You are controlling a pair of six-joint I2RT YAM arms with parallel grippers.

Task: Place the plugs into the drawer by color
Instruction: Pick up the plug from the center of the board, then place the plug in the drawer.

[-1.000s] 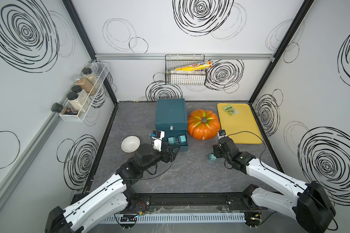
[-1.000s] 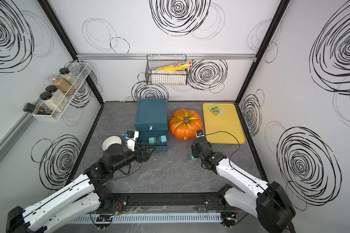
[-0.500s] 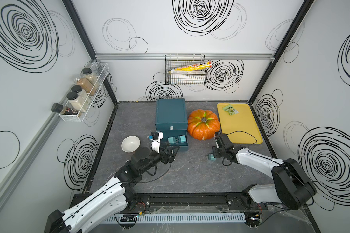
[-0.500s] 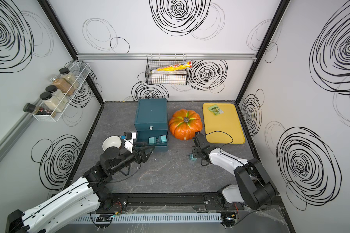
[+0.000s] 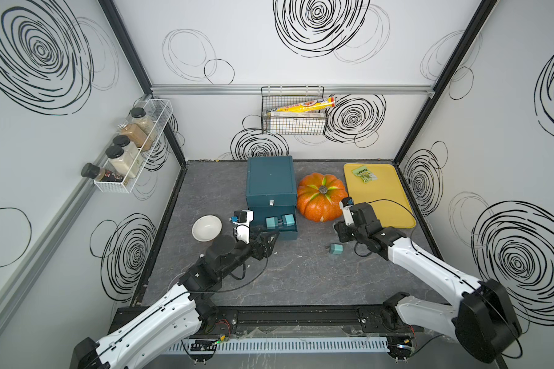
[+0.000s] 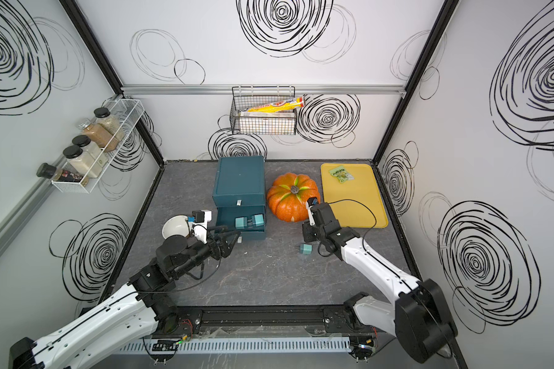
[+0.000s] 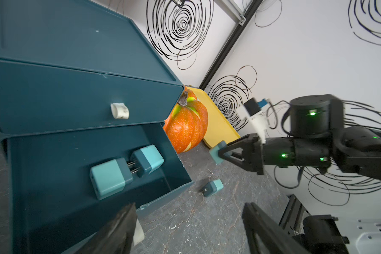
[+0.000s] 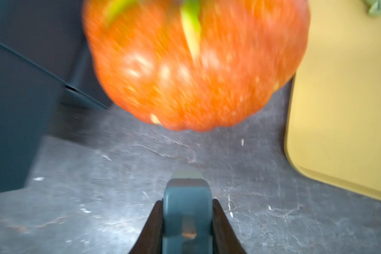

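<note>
The dark teal chest has its bottom drawer pulled out, and two light teal plugs lie inside it prong to prong; the left wrist view shows both. My right gripper is shut on another teal plug, which hangs above the table just in front of the pumpkin; this held plug also shows in the left wrist view. A third loose teal plug lies on the table beside that gripper. My left gripper stands open and empty at the drawer's front corner.
A white bowl sits to the left of the left wrist. A yellow tray with a green packet lies at the back right, next to the pumpkin. The black rail runs along the table's front edge.
My right gripper's jaws have closed on a teal plug and it now holds it off the table. The loose plug beside it has stayed put. My left gripper has narrowed slightly.
</note>
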